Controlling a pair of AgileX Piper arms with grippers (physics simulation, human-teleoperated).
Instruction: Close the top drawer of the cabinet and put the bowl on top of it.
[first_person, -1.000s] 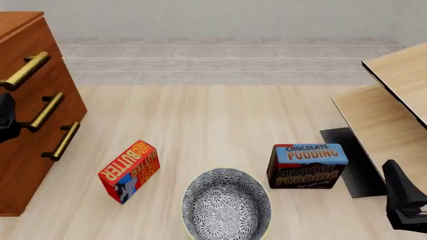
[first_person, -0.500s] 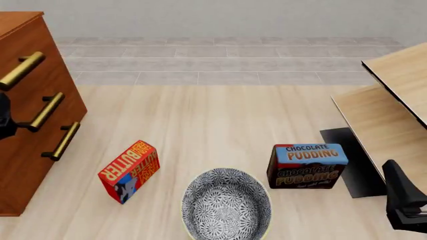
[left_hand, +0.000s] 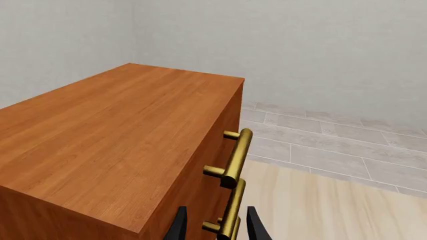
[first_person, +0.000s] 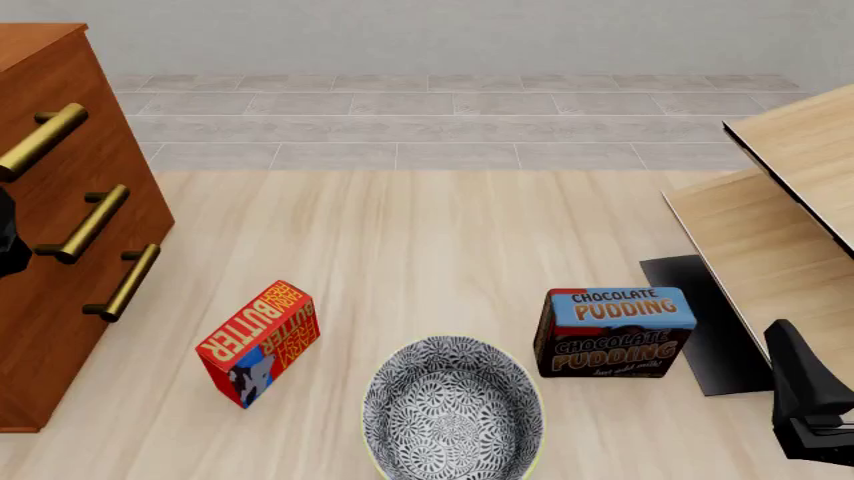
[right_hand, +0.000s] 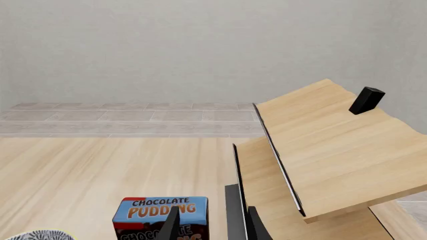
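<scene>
Left gripper (left_hand: 215, 226): level with the cabinet (first_person: 54, 290) front, fingers parted narrowly short of the brass handles, not clamped.
Right gripper (right_hand: 212, 225): low at the table's right edge, slightly parted, holding nothing.
Top drawer (left_hand: 230, 117): flush with the front in the left wrist view.
Bowl (first_person: 453, 408): on the table between butter box (first_person: 258, 342) and chocolate pudding box (first_person: 614, 330).
Right wrist view only: small black block (right_hand: 367, 100) on the tilted pale shelf.

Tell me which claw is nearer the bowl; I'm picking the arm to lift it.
Right. The right claw sits at the table's right edge beyond the pudding box; the left claw is far left by the cabinet, farther from the bowl.
</scene>
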